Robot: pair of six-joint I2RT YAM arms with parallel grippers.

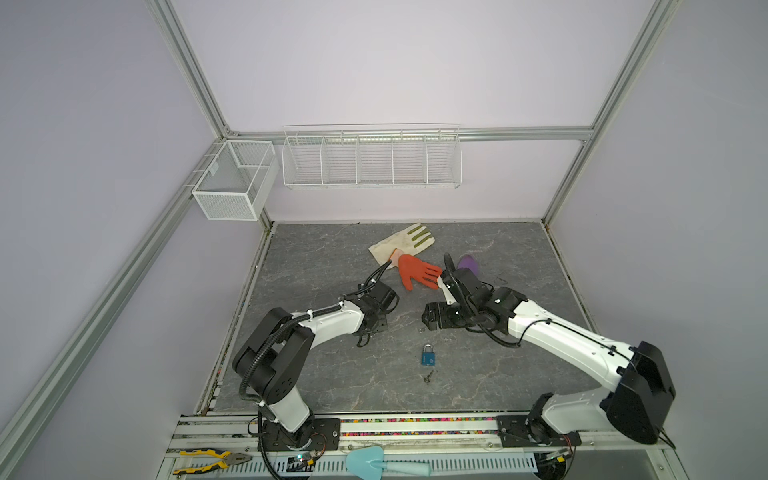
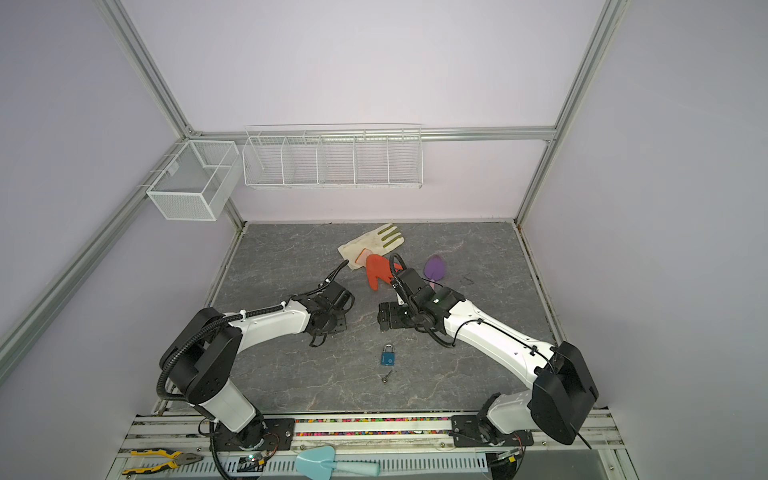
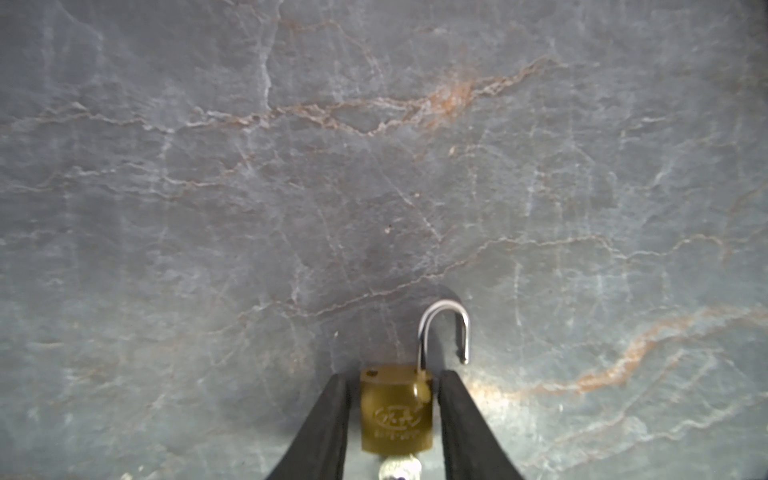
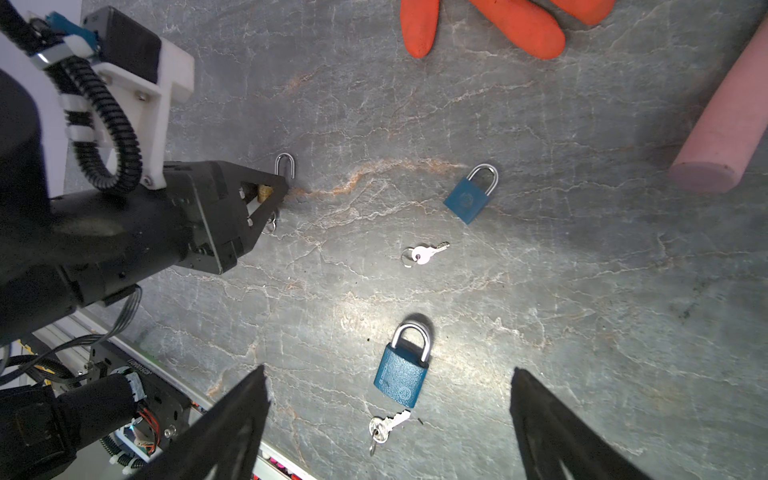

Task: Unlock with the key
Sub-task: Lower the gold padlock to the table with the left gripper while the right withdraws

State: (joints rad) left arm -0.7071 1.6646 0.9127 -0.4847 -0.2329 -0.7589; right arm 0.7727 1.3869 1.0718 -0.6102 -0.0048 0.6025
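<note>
Left claw (image 3: pixel 394 374), in the left wrist view: not clenched, with black fingers (image 3: pixel 328 424) just beside a small brass padlock (image 3: pixel 395 415) and a thin gap on each side. Padlock down at the tabletop, between both fingers, with the steel shackle (image 3: pixel 444 328) swung out of the body and a silver key (image 3: pixel 400 467), seen only in part, at the bottom end. Not clear whether resting on the surface. Right claw (image 4: pixel 388 369): spread wide, gripping nothing.

Around everything, pale lilac walls (image 1: pixel 395 62) joined by an aluminium frame (image 1: pixel 519 134). Below, a dark grey stone-pattern tabletop (image 1: pixel 332 374) with whitish and rusty veins. On the back wall, a long white wire rack (image 1: pixel 374 162) of five compartments; on the side wall, a white mesh basket (image 1: pixel 232 195). Toward the back of the table, a cream work glove (image 1: pixel 399 245) touching an orange rubber glove (image 1: pixel 415 272), and a purple trowel (image 2: pixel 435 266) near the right arm. On the front rail, a light blue trowel (image 1: pixel 365 459) and yellow-handled pliers (image 1: pixel 232 459). Near the table's middle, a blue padlock (image 1: pixel 427 356) with closed shackle, and a loose key (image 1: pixel 428 377) just beside it. In the right wrist view, also a second blue padlock (image 4: pixel 469 195) and a second loose key (image 4: pixel 424 253), apart from each other.
</note>
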